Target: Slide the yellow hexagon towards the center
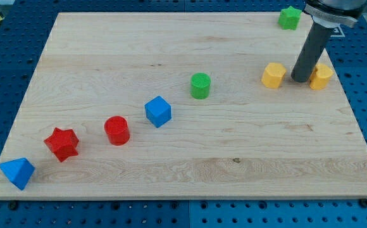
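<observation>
Yellow hexagon candidates: you see two yellow blocks at the frame's upper right, and their exact shapes are hard to make out. One yellow block [273, 75] sits just left of the dark rod; the other yellow block [321, 76] sits just right of it, partly hidden behind the rod. My tip [300, 81] rests on the wooden board [190, 164] between them, close to both; whether it touches either you cannot tell. It is a plain rod holding nothing, and its upper end is cut off by the frame's top edge. A green block [290, 18] lies near the top right corner. Running diagonally from centre to lower left you find a green cylinder [200, 85], blue cube [157, 111], red cylinder [116, 130], red star [62, 144] and blue pyramid-like block [17, 172].
</observation>
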